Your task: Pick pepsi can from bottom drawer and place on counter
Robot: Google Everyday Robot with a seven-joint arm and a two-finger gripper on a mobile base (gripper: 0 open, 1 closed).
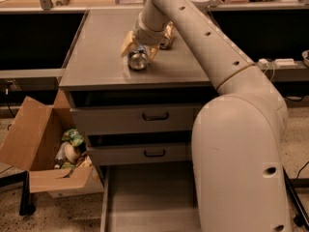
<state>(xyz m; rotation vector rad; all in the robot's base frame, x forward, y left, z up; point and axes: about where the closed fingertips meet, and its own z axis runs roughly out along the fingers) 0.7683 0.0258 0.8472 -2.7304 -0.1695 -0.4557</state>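
Note:
My gripper (139, 51) is over the middle of the counter (96, 62), with its tan fingers (128, 42) open around the pepsi can (138, 60). The can is tipped on its side, its silver top faces the camera, and it is at or just above the counter top; I cannot tell whether it touches. The bottom drawer (145, 202) is pulled open at the foot of the cabinet and its floor is bare.
A gold-brown can (167, 36) lies on the counter just behind the gripper. Two closed grey drawers with black handles (154, 116) sit below the counter. An open cardboard box (38, 149) with packets stands on the floor at the left. My arm's body (241, 168) fills the right foreground.

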